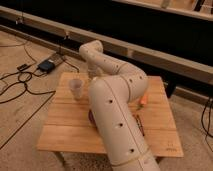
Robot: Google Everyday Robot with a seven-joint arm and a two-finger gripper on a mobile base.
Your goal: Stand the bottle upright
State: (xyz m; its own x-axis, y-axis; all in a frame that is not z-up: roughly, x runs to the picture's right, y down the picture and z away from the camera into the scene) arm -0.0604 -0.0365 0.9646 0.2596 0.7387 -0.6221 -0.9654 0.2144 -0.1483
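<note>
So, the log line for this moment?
cup: upright on table | gripper: open, beside cup, not holding it | task: not done yet

The hand hangs low over the far left of the bench, just right of the upright cup, while the bulky arm blocks the middle, half hiding a purple bowl, and the near-left boards lie open.

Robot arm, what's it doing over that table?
The robot arm bends over the wooden table. Its gripper hangs open near the table's far side, close beside the cup but not holding it. The cup stands upright on the table. A purple bowl peeks out from behind the arm, and a small orange item lies on the other side.
</note>
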